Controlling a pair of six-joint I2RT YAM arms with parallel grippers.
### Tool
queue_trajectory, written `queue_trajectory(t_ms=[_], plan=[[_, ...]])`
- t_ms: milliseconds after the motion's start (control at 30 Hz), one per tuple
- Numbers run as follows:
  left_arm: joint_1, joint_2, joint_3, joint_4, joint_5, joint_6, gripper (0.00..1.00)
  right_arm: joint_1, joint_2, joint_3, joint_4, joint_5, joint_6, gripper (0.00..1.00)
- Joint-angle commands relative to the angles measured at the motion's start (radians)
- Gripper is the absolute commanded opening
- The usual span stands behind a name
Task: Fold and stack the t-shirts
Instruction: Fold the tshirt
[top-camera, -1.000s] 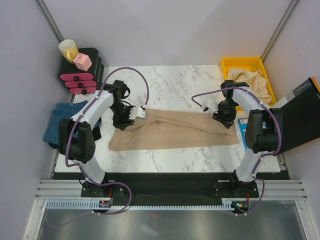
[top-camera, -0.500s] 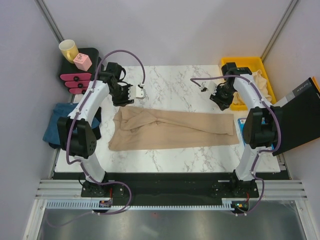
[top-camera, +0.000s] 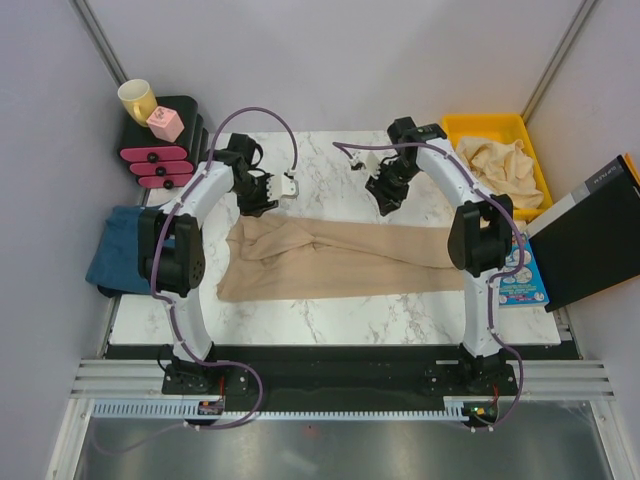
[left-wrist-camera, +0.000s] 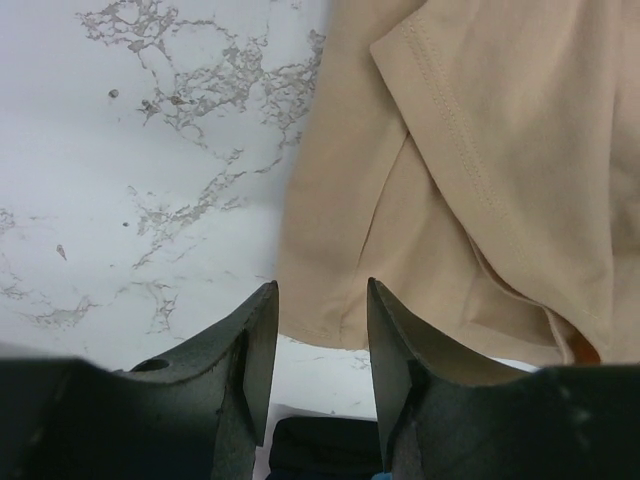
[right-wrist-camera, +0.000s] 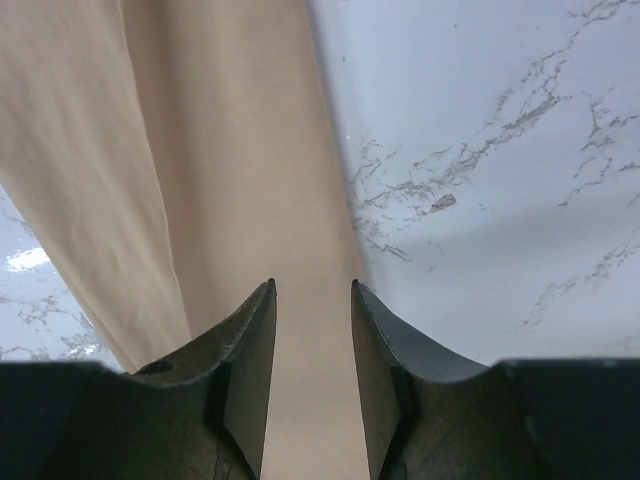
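Both jaws open, holding nothing. Tan t-shirt lies flat on the desk as a strip, long axis left-right. Its left end sits directly under the left jaws. The right jaws hang over its far edge, with the right end well outboard of them.

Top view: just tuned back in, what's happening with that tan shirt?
The tan t-shirt lies folded into a long strip across the marble table. Neither arm holds it: the left gripper and the right gripper both hover open by its far side. More tan cloth sits in the yellow bin, and a blue shirt lies beside the table's left edge.
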Motion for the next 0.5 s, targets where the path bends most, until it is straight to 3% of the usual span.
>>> queue_trajectory(t_ms=[0, 133, 467], plan=[[-0.004, -0.041, -0.005, 0.023, 0.063, -0.064, 0.47, -0.011, -0.010, 0.017, 0.028, -0.055, 0.050, 0.43], [-0.005, -0.032, -0.034, 0.026, 0.115, -0.101, 0.47, -0.017, -0.050, -0.067, 0.076, -0.007, 0.046, 0.43], [-0.014, -0.004, -0.131, 0.092, 0.102, -0.165, 0.44, -0.047, -0.079, -0.056, 0.086, 0.027, 0.037, 0.43]])
